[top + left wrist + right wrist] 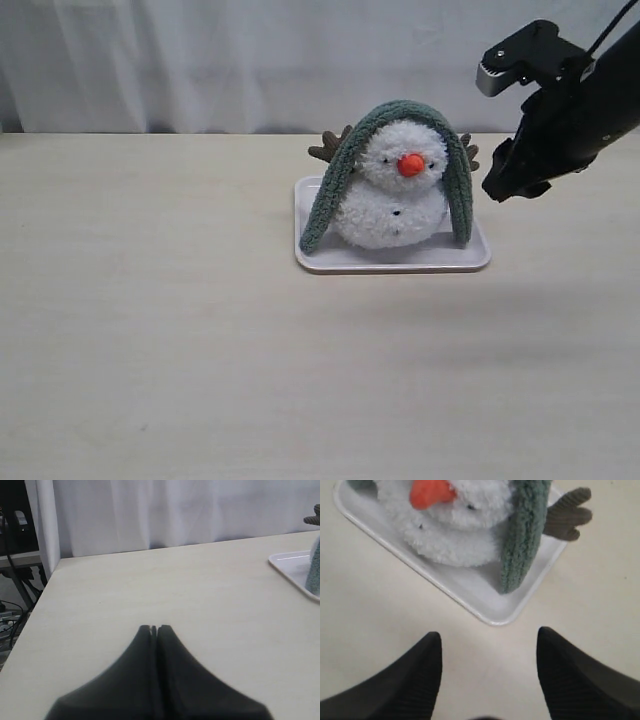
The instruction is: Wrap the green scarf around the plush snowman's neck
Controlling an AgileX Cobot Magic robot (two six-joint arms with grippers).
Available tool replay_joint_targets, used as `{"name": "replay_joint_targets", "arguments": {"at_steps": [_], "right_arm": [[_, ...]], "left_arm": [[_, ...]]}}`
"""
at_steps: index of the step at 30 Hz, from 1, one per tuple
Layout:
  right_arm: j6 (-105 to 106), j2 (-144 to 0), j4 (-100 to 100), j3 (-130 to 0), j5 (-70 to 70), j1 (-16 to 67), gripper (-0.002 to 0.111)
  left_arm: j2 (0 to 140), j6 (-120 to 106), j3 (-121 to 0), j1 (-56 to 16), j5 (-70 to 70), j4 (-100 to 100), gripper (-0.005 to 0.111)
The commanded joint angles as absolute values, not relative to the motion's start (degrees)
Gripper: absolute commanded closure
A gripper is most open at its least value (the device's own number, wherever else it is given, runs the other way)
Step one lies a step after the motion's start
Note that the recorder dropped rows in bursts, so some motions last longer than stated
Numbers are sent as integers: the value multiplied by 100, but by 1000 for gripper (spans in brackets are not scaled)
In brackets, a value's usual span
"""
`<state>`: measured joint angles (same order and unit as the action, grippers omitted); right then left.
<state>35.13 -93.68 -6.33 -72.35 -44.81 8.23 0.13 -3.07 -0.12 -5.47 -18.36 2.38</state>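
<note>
the plush snowman [395,200] is seen upright on a white tray [400,262], which is set on a pale wooden table [200,350]. the green scarf [338,185] is draped over the crown of the toy's head like a hood, above the snowman's neck [392,187] rather than around it. one end is hung down each flank of the toy, and both ends are brought down to the tray floor, inside its rim. brown twig arms [328,148] are shown sticking out behind the scarf, above the tray's far edge.

the right gripper [489,632] is held in the air just beside the tray, off the short edge on the right arm's side, apart from toy and scarf. its jaws are spread wide and nothing is held between them; bare table is seen through the gap.

the left gripper [154,627] is found well apart from the tray, with bare table ahead of it. its jaws are pressed together with nothing between them. only a corner of the tray and a scrap of scarf are caught at the edge of its wrist view, and a dark shape above them is probably a twig arm. a white curtain [250,60] is hung beyond the table, behind the tray.
</note>
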Motion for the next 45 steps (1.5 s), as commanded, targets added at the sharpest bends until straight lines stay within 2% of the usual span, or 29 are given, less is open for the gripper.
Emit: {"name": "replay_joint_targets", "arguments": {"at_steps": [1, 4, 11, 15, 20, 27, 30, 34, 45], "right_arm": [[3004, -9362, -706, -6815, -2968, 772, 54], [2434, -9599, -689, -7103, -2962, 651, 54], [2554, -10575, -679, -8335, -4386, 614, 54], [2966, -10895, -679, -8595, -4334, 614, 54], [4063, -11119, -1148, -8652, -4380, 614, 64], [4416, -11287, -1521, -8652, -3944, 614, 64], [4418, -11311, -1521, -8652, -3887, 614, 74], [4601, -11286, -1521, -8652, -3959, 614, 102], [4375, -10658, -1627, -8652, -3857, 614, 104]], "left_arm": [[0, -291, 0, -541, -1766, 229, 107], [0, -291, 0, -541, -1766, 229, 107], [0, -291, 0, -541, -1766, 229, 107], [0, -291, 0, -541, -1766, 229, 107], [0, -291, 0, -541, -1766, 229, 107], [0, -291, 0, -541, -1766, 229, 107], [0, -291, 0, -541, -1766, 229, 107], [0, -291, 0, -541, -1766, 229, 107], [0, -291, 0, -541, -1766, 229, 107]]}}
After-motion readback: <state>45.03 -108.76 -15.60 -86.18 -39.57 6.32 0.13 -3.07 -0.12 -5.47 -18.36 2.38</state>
